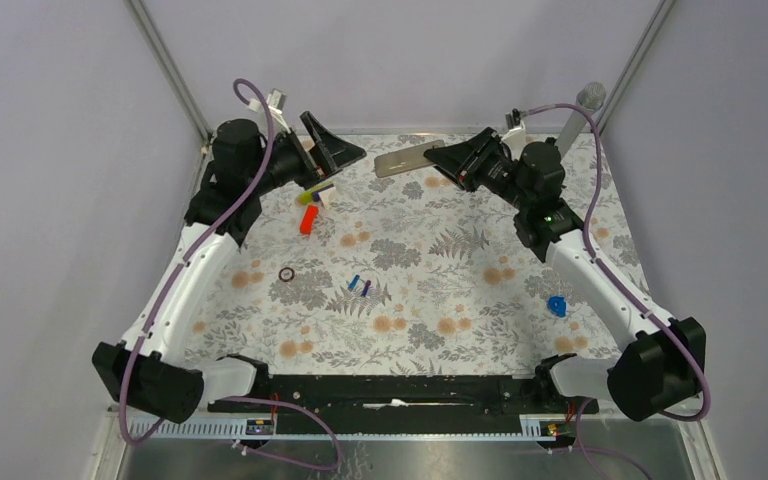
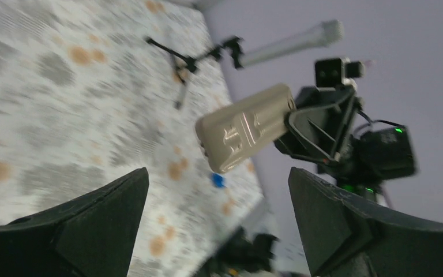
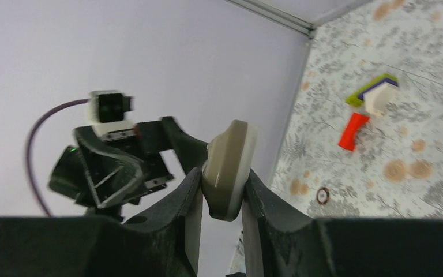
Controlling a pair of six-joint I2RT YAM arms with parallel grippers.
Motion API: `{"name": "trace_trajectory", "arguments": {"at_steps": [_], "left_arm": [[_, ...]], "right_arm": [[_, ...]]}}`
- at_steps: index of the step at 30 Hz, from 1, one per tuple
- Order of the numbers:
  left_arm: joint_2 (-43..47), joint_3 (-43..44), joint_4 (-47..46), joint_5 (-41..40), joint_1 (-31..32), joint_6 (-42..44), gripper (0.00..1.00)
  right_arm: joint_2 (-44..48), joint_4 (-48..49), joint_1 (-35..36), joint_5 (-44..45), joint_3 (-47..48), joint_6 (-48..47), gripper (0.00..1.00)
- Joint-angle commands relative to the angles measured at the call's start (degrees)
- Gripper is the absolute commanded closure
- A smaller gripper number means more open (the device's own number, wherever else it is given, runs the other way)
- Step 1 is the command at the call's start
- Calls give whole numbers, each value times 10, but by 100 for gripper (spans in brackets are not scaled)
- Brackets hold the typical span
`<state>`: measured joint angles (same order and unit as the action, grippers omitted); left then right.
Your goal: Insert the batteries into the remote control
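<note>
The remote (image 3: 231,161) is pinched at one end in the right jaws; the left jaws, wide open and empty, should be squared around its free end.

Both arms rise from bases at the bottom of the top view and meet at upper centre, elbows bowed outward. Left gripper (image 1: 338,152): jaws spread wide. Right gripper (image 1: 436,157): fingers clamped on one end of the remote control (image 1: 400,160), facing the left gripper.

The batteries (image 1: 354,283) show too small for detail.
</note>
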<state>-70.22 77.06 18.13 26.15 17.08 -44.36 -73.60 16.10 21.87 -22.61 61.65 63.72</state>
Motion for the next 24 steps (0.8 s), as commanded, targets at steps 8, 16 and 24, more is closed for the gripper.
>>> {"name": "trace_trajectory", "arguments": {"at_steps": [8,16,24], "left_arm": [[-14,-95,-376,244,3,-421,7],[-52,-135,-536,222,8,-573,24],[-63,-130,-513,234,19,-567,44]], "right_arm": [[-5,219,2,-70,0,121,100],[-33,234,3,-144,24,121,100],[-38,224,3,-146,31,108,100]]}}
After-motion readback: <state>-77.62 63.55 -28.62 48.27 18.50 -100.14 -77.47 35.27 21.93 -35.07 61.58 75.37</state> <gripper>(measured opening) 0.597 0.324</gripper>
